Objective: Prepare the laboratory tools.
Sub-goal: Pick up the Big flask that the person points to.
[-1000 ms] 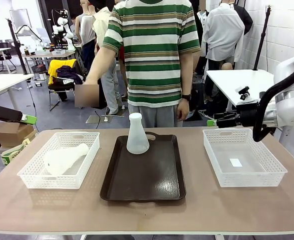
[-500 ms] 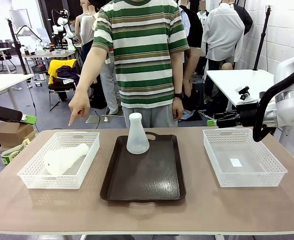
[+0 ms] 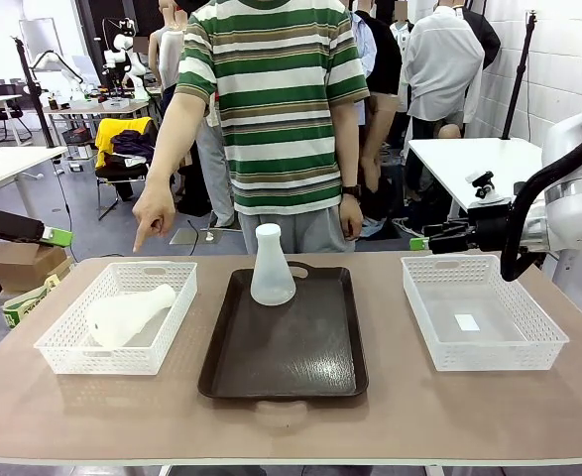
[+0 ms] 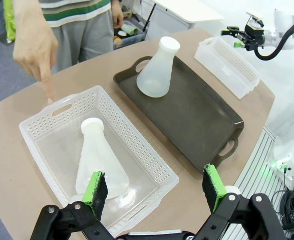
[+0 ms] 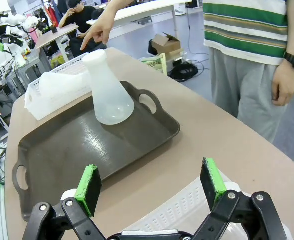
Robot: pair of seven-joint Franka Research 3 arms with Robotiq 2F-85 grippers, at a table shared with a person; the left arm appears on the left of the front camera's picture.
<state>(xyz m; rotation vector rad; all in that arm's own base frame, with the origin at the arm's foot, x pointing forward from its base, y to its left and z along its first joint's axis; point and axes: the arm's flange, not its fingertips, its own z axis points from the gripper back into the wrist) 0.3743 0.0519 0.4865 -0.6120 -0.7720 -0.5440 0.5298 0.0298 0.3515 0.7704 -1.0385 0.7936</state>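
Two flasks here. One frosted-white flask [image 3: 273, 266] stands upright on the dark brown tray [image 3: 291, 349], at the far end, just in front of the tray's far handle cut-out. The other flask [image 4: 99, 160] lies on its side inside the left basket [image 3: 102, 359], wide base toward the robot and neck toward the person. I can't make out any markings on either one; the plastic just looks cloudy.

The tray sits in the middle of the table [image 3: 419, 416], long side running away from the robot, with a white lattice basket on each side. The right basket [image 3: 489, 355] has a small white rectangle [image 3: 466, 321] on its floor, maybe a sticker, too small to read.

The left gripper [image 4: 154, 185] is wide open with nothing between the green pads. It hangs above the near end of the left basket, looking down at the lying flask. The right gripper [image 5: 149, 180] is also spread open and holding nothing. From its wrist cam you see a corner of the right basket just below it and the tray with the upright flask beyond. In the front view it sits up off the table, near that basket's far corner.

The person in a green, white and tan striped shirt stands at the far edge. One hand [image 3: 155, 218] points an index finger down at the far end of the left basket, close to its handle slot; I can't tell if it touches. The other hand [image 3: 350, 216] hangs at their side with a dark watch [image 5: 293, 61] on the wrist, face not readable.
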